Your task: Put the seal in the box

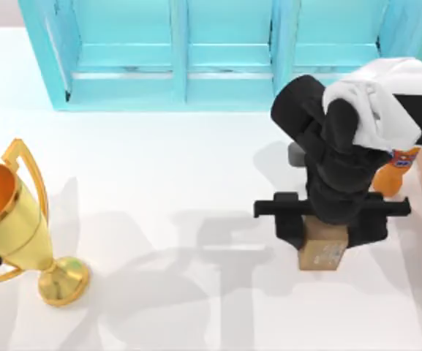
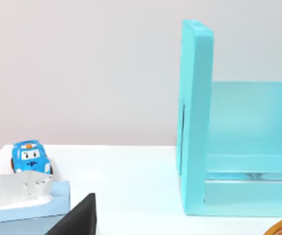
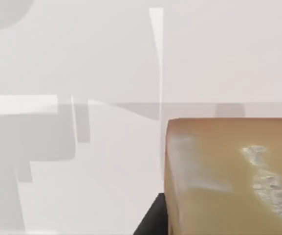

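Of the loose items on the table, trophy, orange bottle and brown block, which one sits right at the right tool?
The seal, the tan-brown block directly under the right tool. The orange bottle stands beside the arm; the gold trophy sits far left.

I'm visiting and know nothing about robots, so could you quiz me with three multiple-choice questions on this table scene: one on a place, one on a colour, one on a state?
1. Where is the seal?
A. under the right gripper
B. beside the trophy
C. inside the shelf unit

2. What colour is the toy car?
A. red
B. blue
C. green

3. How does the trophy stand?
A. lying flat
B. upside down
C. upright

Answers: 1 A, the top view shows the block directly below that gripper. 2 B, the left wrist view shows a blue body. 3 C, its base rests on the table.
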